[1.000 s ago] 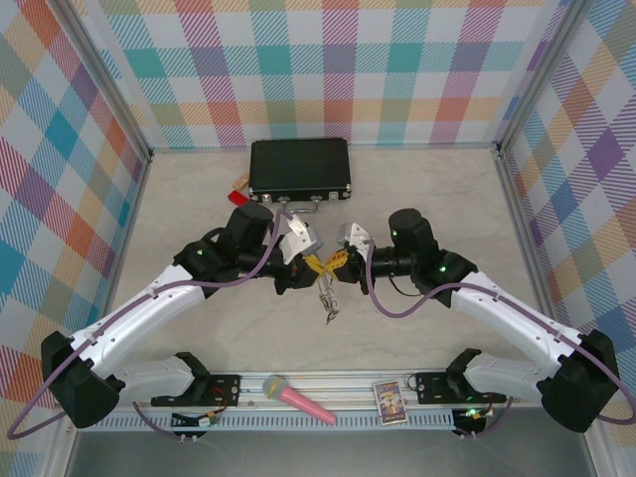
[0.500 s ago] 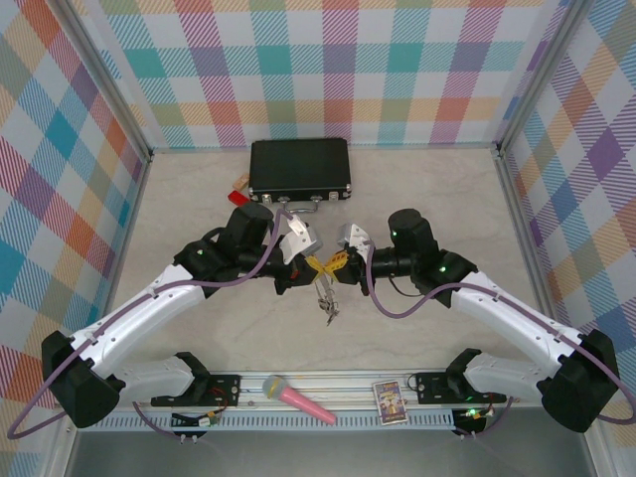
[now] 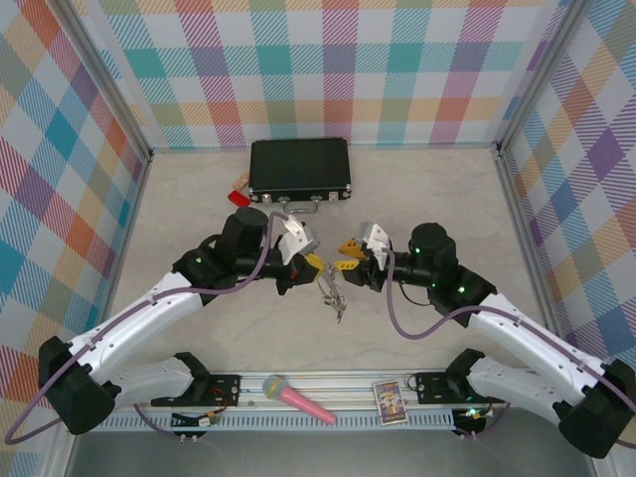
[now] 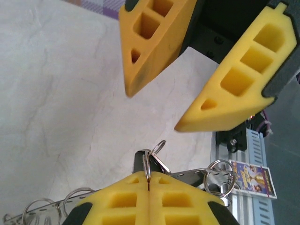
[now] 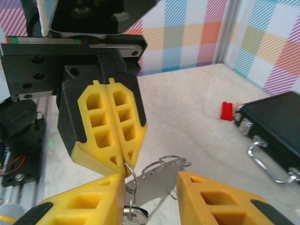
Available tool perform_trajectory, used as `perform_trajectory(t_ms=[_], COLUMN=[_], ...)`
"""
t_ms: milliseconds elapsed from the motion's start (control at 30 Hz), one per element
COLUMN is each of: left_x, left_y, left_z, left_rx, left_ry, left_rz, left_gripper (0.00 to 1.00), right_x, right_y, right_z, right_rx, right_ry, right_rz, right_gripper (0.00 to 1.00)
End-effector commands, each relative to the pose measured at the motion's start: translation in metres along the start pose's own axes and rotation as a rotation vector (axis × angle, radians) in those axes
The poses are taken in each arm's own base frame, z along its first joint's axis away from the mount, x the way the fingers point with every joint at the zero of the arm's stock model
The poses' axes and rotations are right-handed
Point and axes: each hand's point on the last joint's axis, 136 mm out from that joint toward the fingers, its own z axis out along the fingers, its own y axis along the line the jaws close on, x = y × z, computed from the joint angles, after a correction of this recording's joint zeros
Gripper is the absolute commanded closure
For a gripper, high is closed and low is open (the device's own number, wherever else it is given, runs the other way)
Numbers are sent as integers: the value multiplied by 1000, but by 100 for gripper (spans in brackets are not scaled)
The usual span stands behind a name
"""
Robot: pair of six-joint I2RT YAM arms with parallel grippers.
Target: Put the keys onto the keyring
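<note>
While your left hand (image 3: 310,261) is pinched shut on the keyring (image 3: 329,290), hoop and keys (image 3: 339,312) trailing toward the arm bases, your right hand (image 3: 346,255) gapes wide just right of it, fingertips facing it.

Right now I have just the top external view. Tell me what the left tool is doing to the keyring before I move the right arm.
Observer: In the left wrist view the left tool is shut, its yellow foam fingers pinching a small loop of the large thin grey metal keyring.
Operator: Report the right tool.
Observer: The right wrist view shows the right tool open, fingers spread wide.
Operator: Give its position.
Observer: Its fingertips face the left tool's tip, the pinched loop close beside one finger.
</note>
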Motion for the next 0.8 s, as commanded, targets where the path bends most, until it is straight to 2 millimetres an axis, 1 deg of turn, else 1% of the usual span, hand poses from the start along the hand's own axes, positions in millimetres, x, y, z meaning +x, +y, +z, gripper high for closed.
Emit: perform_trajectory(t_ms=[0, 167, 267, 333, 533, 767], left_x=[-41, -64, -80, -88, -103, -108], left_y=[-1, 2, 3, 4, 6, 0], left_z=[-13, -22, -27, -29, -31, -27], left_rx=[-25, -51, -55, -52, -33, 27], left_ry=[-185, -340, -440, -503, -632, -710], left_rz=[50, 53, 44, 40, 18, -3], left_gripper=[100, 100, 100, 100, 100, 100], right_x=[-10, -7, -7, -9, -16, -21], right_y=[-18, -25, -25, -22, -8, 3], right_z=[-8, -11, -9, -9, -2, 17], right_rx=[131, 181, 180, 159, 60, -1], right_ry=[-71, -78, -80, -85, -98, -88], right_rz=[-20, -27, -31, -33, 4, 20], right_gripper=[65, 66, 66, 66, 65, 65])
